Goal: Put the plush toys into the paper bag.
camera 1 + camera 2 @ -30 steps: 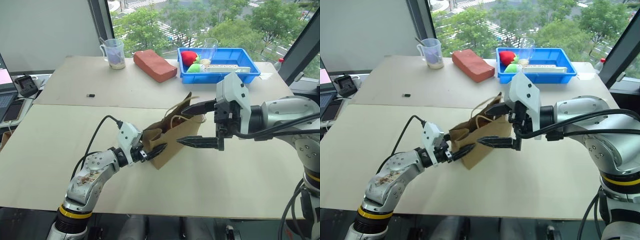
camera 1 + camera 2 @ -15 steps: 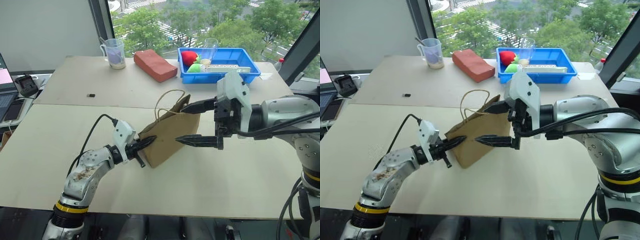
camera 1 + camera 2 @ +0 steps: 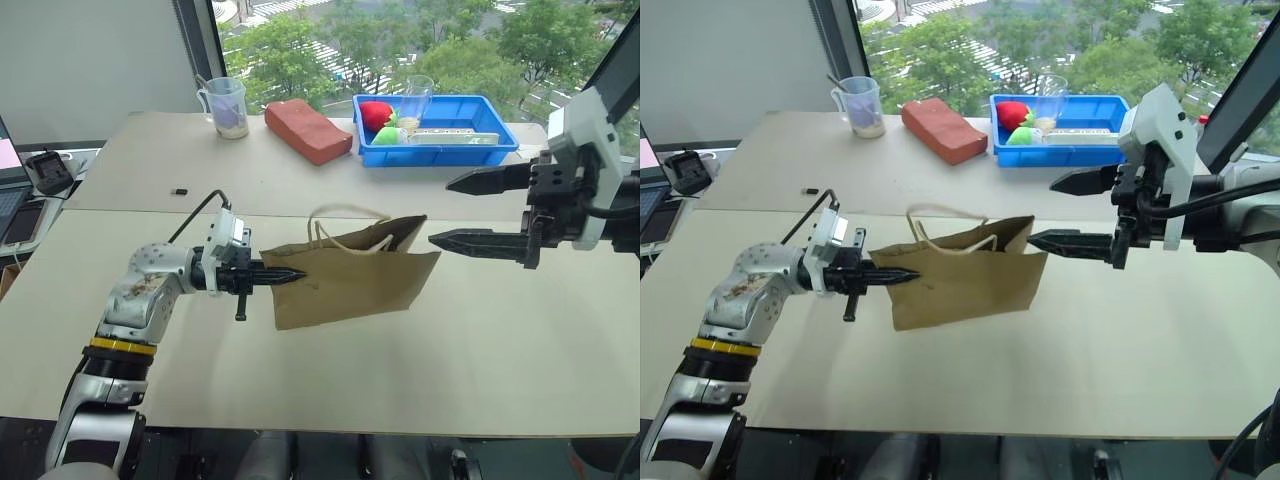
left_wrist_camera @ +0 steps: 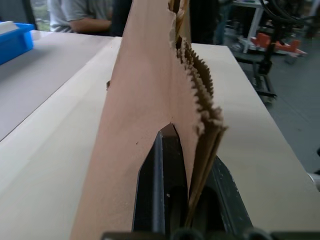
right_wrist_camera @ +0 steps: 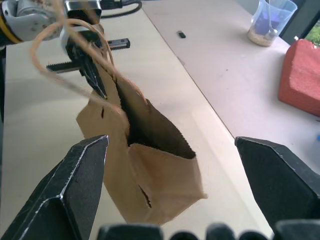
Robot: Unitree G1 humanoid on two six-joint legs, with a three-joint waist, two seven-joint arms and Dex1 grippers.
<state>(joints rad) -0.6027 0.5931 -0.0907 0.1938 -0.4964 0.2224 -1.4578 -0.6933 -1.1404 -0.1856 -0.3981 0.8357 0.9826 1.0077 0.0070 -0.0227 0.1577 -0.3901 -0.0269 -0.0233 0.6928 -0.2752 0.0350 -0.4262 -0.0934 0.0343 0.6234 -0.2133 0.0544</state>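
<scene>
Black fingers of the left gripper (image 3: pixel 285 274): clamped on the left edge of the paper bag (image 3: pixel 350 275), pointing level toward 3 o'clock. Bag: brown kraft, held just above the table (image 3: pixel 330 380) with its mouth partly agape; two cord handles (image 3: pixel 345 215) looped at 12 o'clock of it. Right gripper (image 3: pixel 470 212): spread wide and holding nothing, just beyond the bag's right end at 3 o'clock, fingertips aimed at the bag. Blue tray (image 3: pixel 440 147): at 1 o'clock of the bag, well apart, holding a red item (image 3: pixel 377 114) and a green item (image 3: pixel 387 136). Brick-red block (image 3: pixel 308 131): at 12 o'clock. Clear measuring cup (image 3: pixel 228 107): at 11 o'clock. Plush toys: in the blue tray.
</scene>
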